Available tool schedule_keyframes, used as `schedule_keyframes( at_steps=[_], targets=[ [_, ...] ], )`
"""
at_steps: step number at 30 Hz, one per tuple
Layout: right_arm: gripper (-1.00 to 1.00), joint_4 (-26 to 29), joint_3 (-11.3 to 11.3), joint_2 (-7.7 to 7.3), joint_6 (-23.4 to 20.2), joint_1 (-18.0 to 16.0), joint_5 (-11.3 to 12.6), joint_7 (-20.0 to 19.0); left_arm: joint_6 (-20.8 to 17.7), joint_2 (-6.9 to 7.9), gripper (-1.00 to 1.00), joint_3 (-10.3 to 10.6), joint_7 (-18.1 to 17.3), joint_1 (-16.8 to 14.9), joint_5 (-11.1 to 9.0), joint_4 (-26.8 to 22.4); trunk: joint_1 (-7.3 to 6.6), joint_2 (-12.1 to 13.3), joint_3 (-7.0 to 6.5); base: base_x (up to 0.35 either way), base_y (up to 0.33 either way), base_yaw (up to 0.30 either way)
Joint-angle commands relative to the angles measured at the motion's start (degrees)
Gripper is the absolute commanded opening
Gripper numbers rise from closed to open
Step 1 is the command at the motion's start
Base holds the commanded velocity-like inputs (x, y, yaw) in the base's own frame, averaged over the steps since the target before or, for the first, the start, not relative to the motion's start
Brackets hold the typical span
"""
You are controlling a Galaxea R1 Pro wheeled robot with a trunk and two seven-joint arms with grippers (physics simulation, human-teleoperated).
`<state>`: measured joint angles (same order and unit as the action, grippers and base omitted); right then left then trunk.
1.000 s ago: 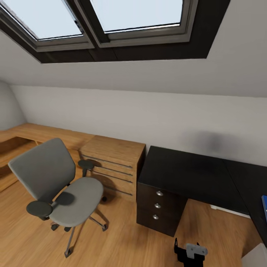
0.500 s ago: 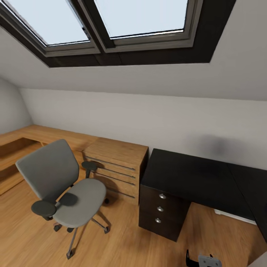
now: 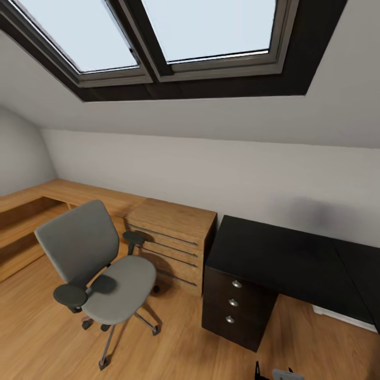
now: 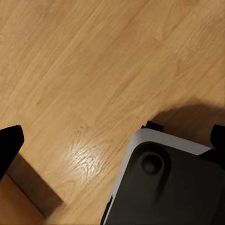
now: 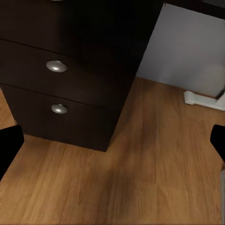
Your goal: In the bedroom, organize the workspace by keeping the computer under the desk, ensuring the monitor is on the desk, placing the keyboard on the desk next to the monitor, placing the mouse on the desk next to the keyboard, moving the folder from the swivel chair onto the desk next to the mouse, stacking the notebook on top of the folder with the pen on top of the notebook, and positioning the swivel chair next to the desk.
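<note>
The right gripper [image 5: 112, 140], its fingers spread wide and empty, hangs low before the desk [image 3: 274, 258] pedestal's silver-knobbed drawers, while the left gripper [image 4: 112, 145], seemingly open too, faces bare floor, and the swivel chair [image 3: 100, 264] stands left of the desk beside a wooden dresser [image 3: 174, 237].

One swivel chair [image 3: 100, 264], one desk [image 3: 285, 258]

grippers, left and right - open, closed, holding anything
Left gripper: open, holding nothing, above the wood floor.
Right gripper: open, holding nothing, facing the desk drawers.
</note>
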<state>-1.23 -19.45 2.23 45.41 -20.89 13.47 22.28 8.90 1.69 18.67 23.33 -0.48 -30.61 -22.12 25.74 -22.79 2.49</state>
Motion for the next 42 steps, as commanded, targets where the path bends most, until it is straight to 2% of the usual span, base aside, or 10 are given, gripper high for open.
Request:
schedule_keyframes(
  at_steps=[1,24,27,33,42],
  targets=[
    [1.0,-0.1,-0.5,0.05,0.2,-0.1,0.3,0.2,0.2,0.06,1.0,0.5,0.3,0.0,-0.6,0.0,0.04,-0.1,0.04,0.0,0.0,0.104],
    [1.0,-0.1,-0.5,0.01,-0.1,0.0,0.3,0.2,0.3,-0.43,1.0,0.7,0.3,0.0,-0.6,0.0,0.04,-0.1,-1.84,0.0,0.0,0.158],
    [1.0,-0.1,-0.6,0.04,-0.2,0.0,0.3,0.2,0.4,-0.44,1.0,1.1,0.3,0.0,-0.6,0.0,0.04,-0.1,-2.03,0.0,0.0,0.213],
    [1.0,-0.1,-0.5,0.05,-0.3,0.0,0.3,0.2,0.4,-0.38,1.0,3.2,-0.2,0.0,-0.7,0.0,0.04,-0.1,-2.31,-0.069,0.056,0.238],
    [1.0,-0.1,-0.6,0.05,-0.5,0.0,0.3,0.2,0.4,-0.37,1.0,3.7,-1.0,0.0,-0.7,0.1,0.04,-0.1,-2.09,-0.218,0.169,0.221]
  ],
)
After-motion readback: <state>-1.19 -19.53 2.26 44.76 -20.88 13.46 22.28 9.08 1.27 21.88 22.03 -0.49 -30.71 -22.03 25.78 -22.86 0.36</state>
